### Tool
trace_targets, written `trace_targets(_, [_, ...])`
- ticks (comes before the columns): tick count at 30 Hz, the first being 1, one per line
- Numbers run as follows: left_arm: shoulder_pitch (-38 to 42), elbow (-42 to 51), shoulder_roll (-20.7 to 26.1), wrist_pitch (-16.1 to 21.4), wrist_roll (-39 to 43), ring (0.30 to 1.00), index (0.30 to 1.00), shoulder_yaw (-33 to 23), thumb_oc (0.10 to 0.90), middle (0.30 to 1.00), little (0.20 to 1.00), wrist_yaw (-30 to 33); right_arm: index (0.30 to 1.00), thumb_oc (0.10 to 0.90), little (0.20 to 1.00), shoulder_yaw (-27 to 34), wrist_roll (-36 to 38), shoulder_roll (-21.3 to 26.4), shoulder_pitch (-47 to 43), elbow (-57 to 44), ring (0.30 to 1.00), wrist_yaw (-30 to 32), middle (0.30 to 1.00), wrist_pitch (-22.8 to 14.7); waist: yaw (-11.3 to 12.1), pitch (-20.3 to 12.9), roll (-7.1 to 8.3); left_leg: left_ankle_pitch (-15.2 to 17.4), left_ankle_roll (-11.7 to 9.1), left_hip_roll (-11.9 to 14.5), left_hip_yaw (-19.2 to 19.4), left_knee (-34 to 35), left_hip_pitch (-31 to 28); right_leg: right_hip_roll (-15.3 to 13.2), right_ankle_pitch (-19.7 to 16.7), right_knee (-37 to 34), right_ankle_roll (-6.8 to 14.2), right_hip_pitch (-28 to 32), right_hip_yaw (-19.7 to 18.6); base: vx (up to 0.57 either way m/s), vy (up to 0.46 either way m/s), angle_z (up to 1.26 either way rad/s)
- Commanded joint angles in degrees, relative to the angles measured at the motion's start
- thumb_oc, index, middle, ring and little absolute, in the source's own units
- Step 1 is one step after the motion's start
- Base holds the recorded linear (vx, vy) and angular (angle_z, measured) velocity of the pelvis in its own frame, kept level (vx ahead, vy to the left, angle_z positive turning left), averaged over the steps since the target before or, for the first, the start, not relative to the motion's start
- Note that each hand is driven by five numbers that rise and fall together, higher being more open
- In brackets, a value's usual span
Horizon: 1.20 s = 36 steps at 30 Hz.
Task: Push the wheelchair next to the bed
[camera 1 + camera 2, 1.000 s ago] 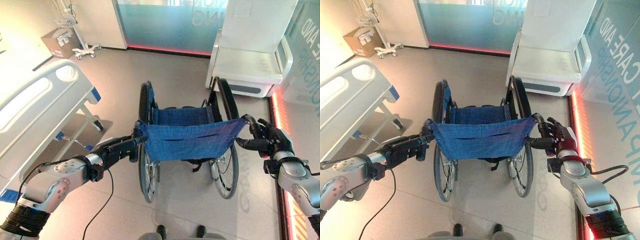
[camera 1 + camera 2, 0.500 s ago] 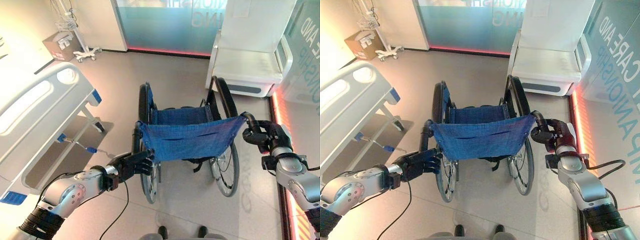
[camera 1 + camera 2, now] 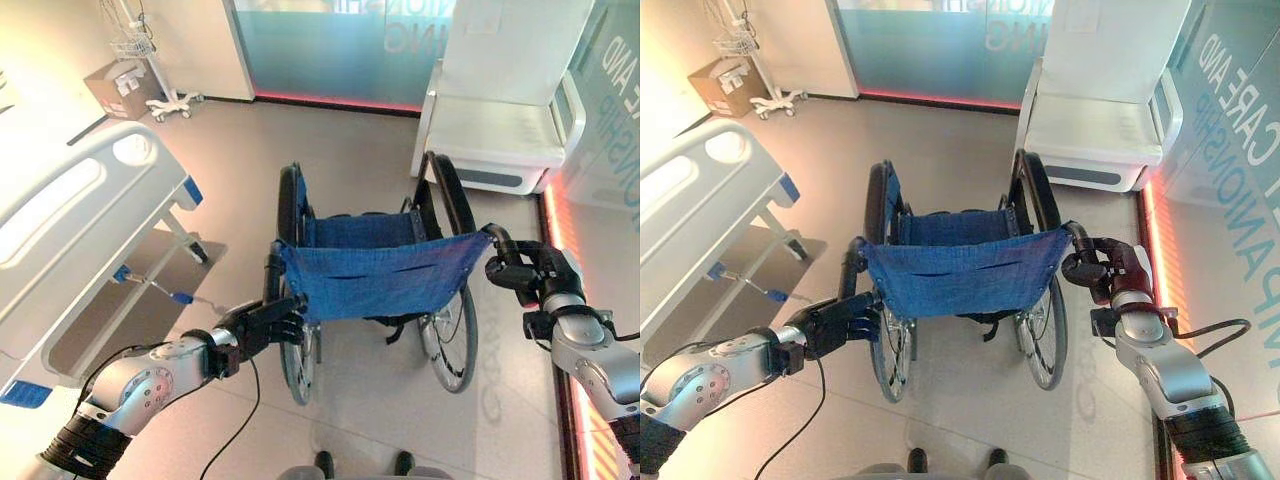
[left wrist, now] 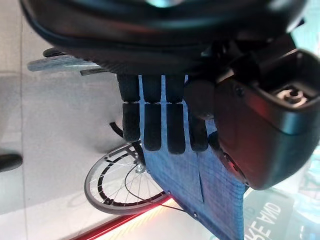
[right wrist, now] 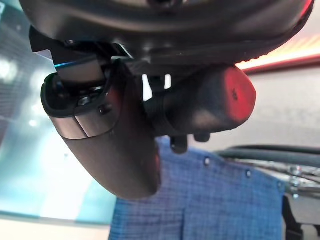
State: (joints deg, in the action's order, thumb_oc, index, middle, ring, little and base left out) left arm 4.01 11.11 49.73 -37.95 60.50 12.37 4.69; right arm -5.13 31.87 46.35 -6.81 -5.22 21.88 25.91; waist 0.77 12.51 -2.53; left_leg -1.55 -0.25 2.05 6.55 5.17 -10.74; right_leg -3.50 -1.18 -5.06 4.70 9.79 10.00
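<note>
The wheelchair [image 3: 375, 275] has a blue cloth back and black wheels, and stands mid-floor facing away from me. The white hospital bed [image 3: 90, 210] lies to its left, with a gap of floor between them. My left hand [image 3: 265, 322] hangs beside the left rear wheel, below the left push handle [image 3: 272, 270], apart from it. Its fingers [image 4: 160, 125] are straight in the left wrist view, with the blue cloth [image 4: 210, 195] past them. My right hand [image 3: 535, 275] is curled round the right push handle [image 3: 503, 242]; the thumb [image 5: 200, 105] wraps it.
A white armchair [image 3: 500, 130] stands close behind the wheelchair's far right. At the back left are a cardboard box [image 3: 115, 85] and a wheeled stand [image 3: 170, 100]. A glass wall [image 3: 330, 50] closes the back. A red light strip [image 3: 560, 230] runs along the floor's right edge.
My left hand has moved away from the left push handle to beside the wheel. The right hand has closed on its handle and shifted slightly up.
</note>
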Motion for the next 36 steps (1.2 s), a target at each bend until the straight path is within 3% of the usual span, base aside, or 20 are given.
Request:
trace_targets(1, [6.5,-1.7,0.8,7.5,-0.7,0.3,0.3,-6.9,0.4,0.3,0.3,3.0,0.3,0.4,0.3,-1.7,-0.1,3.7,-3.2,-1.2,0.3,-3.1,0.3,-1.9,-0.7,-1.6,0.9,-1.6,-2.9,1.9,-0.4,-0.2,2.9,-1.2,-1.4,0.1,3.3,-1.7,0.1,0.0,-0.055,0.0])
trace_targets(8, [6.7,-2.5,0.3,7.2,0.7,0.3,0.3,-8.5,0.4,0.3,0.3,3.6,0.3,0.4,0.3,-1.1,-1.0,3.3,-3.7,-1.3,0.3,-5.4,0.3,-1.7,-0.7,-1.5,1.04,-1.9,-3.4,2.7,-0.6,-1.1,2.8,0.0,0.2,1.9,2.3,-1.8,0.4,-0.02,-0.081,0.0])
trace_targets(10, [6.8,-2.8,-0.2,7.3,1.5,0.3,0.3,-8.9,0.4,0.3,0.3,4.5,0.3,0.4,0.3,-1.5,-1.3,3.2,-4.2,-1.3,0.3,-6.3,0.3,-1.5,-0.5,-1.1,1.51,-1.2,-4.0,3.4,-1.4,-5.7,4.0,0.2,1.2,4.4,1.5,-2.5,0.7,-0.05,-0.141,0.02])
trace_targets(12, [6.5,-2.7,-0.5,7.2,2.2,0.3,0.3,-9.6,0.4,0.3,0.3,5.3,0.3,0.4,0.3,-1.7,-1.7,3.5,-4.8,-1.6,0.3,-7.5,0.3,-0.9,-0.4,-0.7,2.13,0.0,-4.5,4.0,-1.6,-11.2,5.7,0.2,1.8,6.5,0.7,-3.1,1.2,-0.03,-0.149,0.06])
trace_targets(14, [5.7,-2.5,-0.7,7.3,3.2,0.3,0.3,-11.2,0.4,0.3,0.3,5.7,0.3,0.4,0.3,-2.2,-2.3,4.3,-5.8,-2.2,0.3,-9.0,0.3,-0.5,0.4,1.0,3.87,2.6,-3.9,4.8,-2.0,-24.9,9.9,-0.9,2.6,11.4,-0.9,-4.1,2.1,0.0,-0.175,0.06])
trace_targets(15, [5.6,-2.4,-0.7,7.3,3.2,0.3,0.3,-11.2,0.4,0.3,0.3,5.7,0.3,0.4,0.3,-2.2,-2.4,4.3,-5.9,-2.2,0.3,-9.0,0.3,-0.5,0.3,1.0,3.82,2.8,-3.9,4.8,-2.1,-25.3,10.2,-0.9,2.7,11.5,-0.9,-4.2,2.1,0.05,-0.199,-0.11])
trace_targets(16, [4.8,-1.9,-0.9,6.5,3.2,0.3,0.3,-12.9,0.4,0.3,0.3,5.2,0.3,0.4,0.3,-2.1,-2.0,4.7,-6.0,-3.2,0.3,-9.0,0.3,-0.2,1.3,3.0,4.46,-0.1,-3.4,4.6,-3.2,-35.8,15.5,-0.4,3.4,14.6,-2.3,-4.2,1.8,0.05,-0.127,-0.14])
trace_targets(18, [4.2,-1.4,-1.2,5.8,2.8,0.3,0.3,-14.0,0.4,0.3,0.3,4.9,0.3,0.4,0.3,-2.0,-2.4,4.6,-6.0,-3.4,0.3,-9.6,0.3,-0.5,1.5,4.2,4.29,-2.1,-3.4,5.1,-3.1,-38.9,17.8,0.5,3.9,16.0,-3.1,-3.8,1.3,0.14,-0.075,-0.1])
trace_targets(19, [2.4,-1.0,-1.4,5.5,2.3,0.3,0.3,-16.2,0.4,0.3,0.3,3.9,0.3,0.4,0.3,-1.8,-3.2,4.1,-5.5,-4.1,0.3,-10.5,0.3,-1.3,2.5,5.5,3.45,-4.4,-3.2,3.2,-4.1,-33.1,19.3,2.1,5.3,18.1,-3.1,-3.0,-0.7,0.23,0.023,-0.07])
trace_targets(21, [1.1,-0.6,-1.6,5.7,2.3,0.3,0.3,-17.3,0.4,0.3,0.3,4.0,0.3,0.4,0.3,-1.9,-3.9,3.9,-5.3,-4.5,0.3,-11.0,0.3,-2.0,3.3,6.0,2.68,-6.7,-3.6,2.7,-4.1,-27.7,19.5,3.3,6.2,19.0,-2.9,-2.2,-1.4,0.27,0.057,-0.05])
trace_targets(23, [0.5,-1.7,-1.6,7.3,2.4,0.3,0.3,-17.2,0.4,0.3,0.3,4.1,0.3,0.4,0.3,-3.8,-4.3,3.3,-6.7,-3.1,0.3,-11.2,0.3,-3.6,5.0,6.4,0.65,-13.0,-5.8,3.1,-4.6,-15.7,20.0,5.9,8.0,19.4,-3.2,0.3,-1.7,0.45,0.096,-0.19])
trace_targets(25, [0.5,-2.9,-1.4,8.2,2.2,0.3,0.3,-17.0,0.4,0.3,0.3,3.7,0.3,0.4,0.3,-4.6,-4.2,3.0,-7.5,-1.8,0.3,-11.8,0.3,-4.8,5.7,6.5,0.34,-14.3,-6.2,3.0,-5.3,-9.8,19.8,6.4,8.8,18.8,-3.1,2.1,-2.4,0.39,0.084,-0.23])
trace_targets(29, [0.6,-3.8,-0.6,8.5,3.1,0.3,0.3,-17.5,0.4,0.3,0.3,3.4,0.3,0.4,0.3,-4.3,-2.5,4.9,-8.9,-1.5,0.3,-13.5,0.3,-5.1,7.0,5.6,0.77,-12.8,-5.9,2.0,-6.3,-3.9,18.9,5.7,10.6,17.2,-2.6,5.5,-2.9,0.43,0.124,-0.51])
trace_targets(32, [2.9,-5.5,-0.3,8.3,3.3,0.3,0.3,-16.7,0.4,0.3,0.3,2.7,0.3,0.4,0.3,-5.7,-0.9,4.8,-12.2,-0.8,0.3,-12.5,0.3,-5.6,8.6,3.9,1.7,-9.2,-4.0,-1.2,-9.6,-9.0,19.7,4.0,13.6,17.7,-1.5,7.5,-3.2,0.41,0.159,-0.55])
trace_targets(35, [4.8,-6.0,-0.4,6.1,2.7,0.3,0.3,-15.9,0.4,0.3,0.3,1.8,0.3,0.4,0.3,-5.8,0.2,4.3,-13.1,-1.0,0.3,-11.1,0.3,-5.0,9.4,2.5,2.75,-6.4,-2.4,-3.3,-8.8,-13.7,21.3,2.2,15.1,19.3,-0.4,8.2,-1.7,0.39,0.178,-0.37])
trace_targets(36, [5.2,-6.0,-0.3,5.0,2.3,0.3,0.3,-15.7,0.4,0.3,0.3,1.0,0.3,0.4,0.3,-5.9,0.5,4.0,-13.3,-1.5,0.3,-10.3,0.3,-4.5,9.7,1.8,3.01,-5.6,-1.4,-4.3,-8.6,-14.6,21.3,1.2,15.0,22.9,0.4,7.2,-0.6,0.42,0.274,0.34])
